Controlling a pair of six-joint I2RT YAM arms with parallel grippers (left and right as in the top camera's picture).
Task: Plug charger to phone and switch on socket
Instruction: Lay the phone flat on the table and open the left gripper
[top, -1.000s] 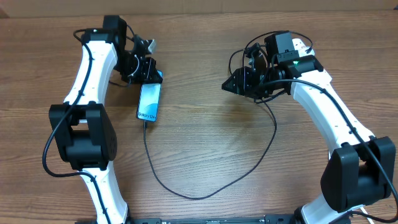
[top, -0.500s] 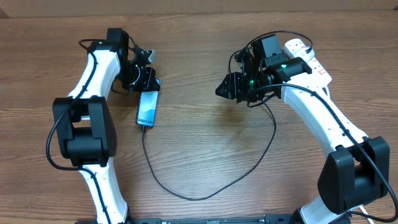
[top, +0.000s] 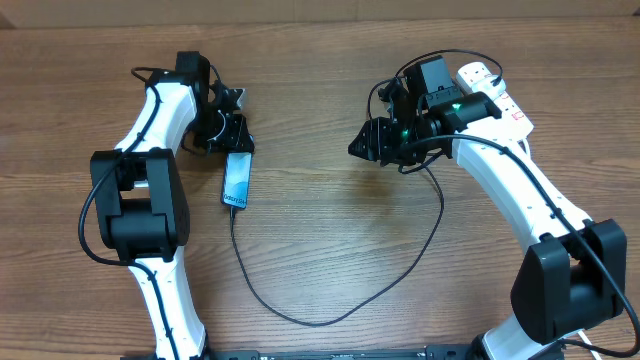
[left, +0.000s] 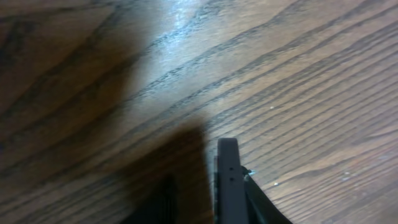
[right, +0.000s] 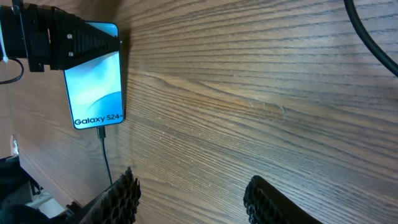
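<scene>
The phone (top: 237, 180) is tilted up between my left gripper's fingers, its teal "Galaxy S24" screen up; it also shows in the right wrist view (right: 96, 81). The charger (top: 300, 318), a thin black cable, is plugged into the phone's near end and loops round to the socket (top: 480, 74) at the back right. My left gripper (top: 226, 135) is at the phone's far end. In the left wrist view the phone's black edge (left: 227, 180) sits against one finger, with a gap to the other. My right gripper (top: 362, 141) is open and empty, above bare table (right: 196, 199).
The charger's loop crosses the table's front middle (top: 440, 215). A black cable (right: 373, 37) runs past the top right corner of the right wrist view. The right arm covers part of the socket.
The left gripper and the phone moved left and toward the front; the phone is still tilted and slightly farther from the fingers. The right gripper moved left, then held still.
</scene>
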